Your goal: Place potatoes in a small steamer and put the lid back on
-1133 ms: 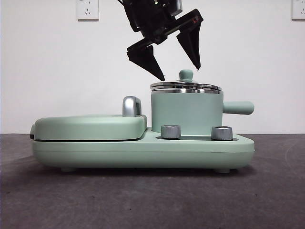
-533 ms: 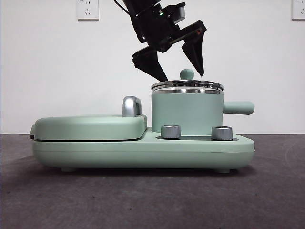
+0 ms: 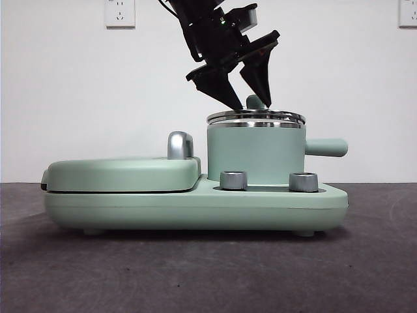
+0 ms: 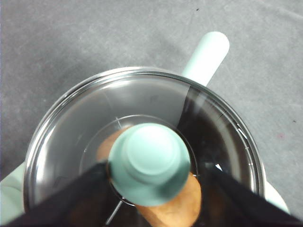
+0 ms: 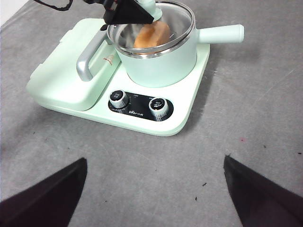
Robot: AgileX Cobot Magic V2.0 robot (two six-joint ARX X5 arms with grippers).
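Potato: one oblong tan-orange potato (image 5: 151, 34) with a matte skin, lying inside the pot and seen through the glass; its dark spot cannot be made out.
Steamer: small mint-green cylindrical steamer pot (image 3: 254, 155) with a polished steel rim and a straight, round-ended green side handle (image 3: 326, 147) pointing right; it sits on the right half of the appliance base.
Lid: round clear glass lid (image 4: 85, 118) with a steel rim and a smooth mint-green knob (image 4: 150, 163) at its centre; it rests flat on the pot's rim, closing it over the potato.
Left gripper: black left gripper (image 3: 249, 102) comes down from above onto the lid, its wedge-shaped fingers (image 3: 221, 88) set one on each side of the knob, right beside it; whether they press on the knob cannot be told.
Right gripper: right gripper (image 5: 156, 189) hangs well back over the near tabletop, fingers (image 5: 45, 194) wide apart, holding nothing.
Appliance: glossy mint-green cooker base (image 5: 187, 113) with rounded corners; a flat hinged griddle plate (image 3: 120, 173) with a curved brushed-steel handle (image 3: 180, 145) fills its left half.
Dials: two knurled steel dials (image 3: 234, 180) on the near face below the pot.
Tabletop: dark grey, finely speckled tabletop (image 3: 208, 274).
Wall: plain white wall with a white socket (image 3: 120, 13) at top left.
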